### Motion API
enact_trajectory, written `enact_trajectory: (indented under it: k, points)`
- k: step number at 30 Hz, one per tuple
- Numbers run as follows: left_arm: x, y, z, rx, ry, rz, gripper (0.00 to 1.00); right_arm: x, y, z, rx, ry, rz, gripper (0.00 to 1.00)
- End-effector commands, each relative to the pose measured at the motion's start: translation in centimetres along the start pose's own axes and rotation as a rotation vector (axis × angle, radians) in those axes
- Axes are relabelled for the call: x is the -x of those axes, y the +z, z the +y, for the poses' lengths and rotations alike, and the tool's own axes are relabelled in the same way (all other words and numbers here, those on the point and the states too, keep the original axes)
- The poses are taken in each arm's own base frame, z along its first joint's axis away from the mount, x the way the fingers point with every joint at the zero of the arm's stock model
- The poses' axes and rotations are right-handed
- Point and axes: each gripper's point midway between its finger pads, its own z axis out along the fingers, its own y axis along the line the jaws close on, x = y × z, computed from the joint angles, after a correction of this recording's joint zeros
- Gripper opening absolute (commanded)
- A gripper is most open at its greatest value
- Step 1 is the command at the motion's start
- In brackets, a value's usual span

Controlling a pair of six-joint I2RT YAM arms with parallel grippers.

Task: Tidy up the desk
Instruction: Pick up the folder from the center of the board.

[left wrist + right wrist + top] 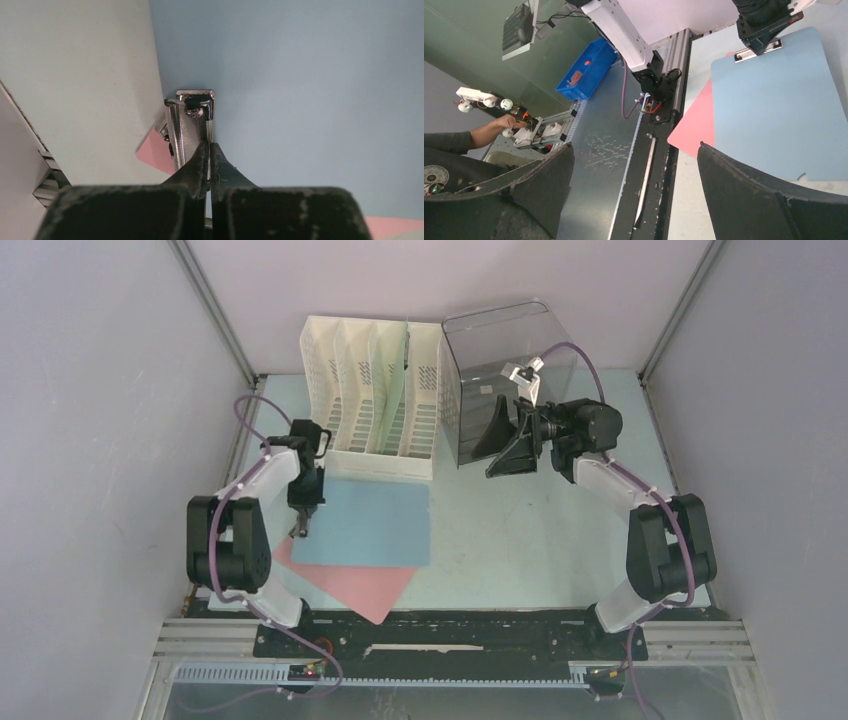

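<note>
Top: mint worktop point(500, 530) under blue clipboard point(370, 525), pink clipboard point(360, 590) beneath it, white file rack point(370, 400) just behind it, L wrist: left hand point(208, 150) closed on blue clipboard's metal clip point(192, 120), R wrist: right hand point(631, 150) wide open, holding nothing, well apart from blue clipboard

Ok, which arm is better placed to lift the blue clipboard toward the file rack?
Left. The left gripper is shut on the blue clipboard at its metal clip. The right gripper hangs open beside the dark bin, away from the board.
</note>
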Motion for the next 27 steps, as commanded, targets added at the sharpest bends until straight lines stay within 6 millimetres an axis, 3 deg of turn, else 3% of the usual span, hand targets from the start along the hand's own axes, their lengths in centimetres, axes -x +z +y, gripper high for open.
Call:
enact_trajectory:
  k: [1, 6, 14, 16, 19, 21, 23, 26, 27]
  points:
    - [1.7, -4.0, 0.1, -0.019, 0.007, -0.172, 0.00, 0.3, 0.6, 3.1, 0.028, -0.103, 0.112, 0.99]
    - [1.9, -6.2, -0.3, -0.036, 0.022, -0.247, 0.00, 0.4, 1.4, 3.3, 0.049, -0.047, 0.187, 1.00]
    - [2.2, -8.2, -0.1, -0.032, 0.013, -0.331, 0.00, 5.6, 2.6, 3.9, 0.053, -0.012, 0.166, 1.00]
    - [2.2, -8.5, -0.1, -0.032, 0.014, -0.342, 0.00, 7.0, 3.6, 5.7, 0.090, -0.059, 0.133, 1.00]
    - [2.4, -8.6, -0.2, -0.034, 0.014, -0.350, 0.00, 9.5, 5.5, 10.1, 0.175, -0.186, 0.088, 1.00]
    - [2.5, -8.7, -0.2, -0.033, 0.013, -0.355, 0.00, 11.9, 6.7, 12.8, 0.234, -0.249, 0.035, 1.00]
    - [2.5, -8.6, -0.2, -0.035, 0.012, -0.361, 0.00, 14.9, 7.5, 14.1, 0.245, -0.284, -0.042, 1.00]
    - [2.6, -8.5, -0.2, -0.034, 0.014, -0.365, 0.00, 20.4, 9.1, 11.0, 0.047, -0.294, -0.238, 1.00]
    - [2.6, -8.4, -0.2, -0.035, 0.014, -0.365, 0.00, 21.0, 9.8, 9.4, -0.061, -0.332, -0.244, 1.00]
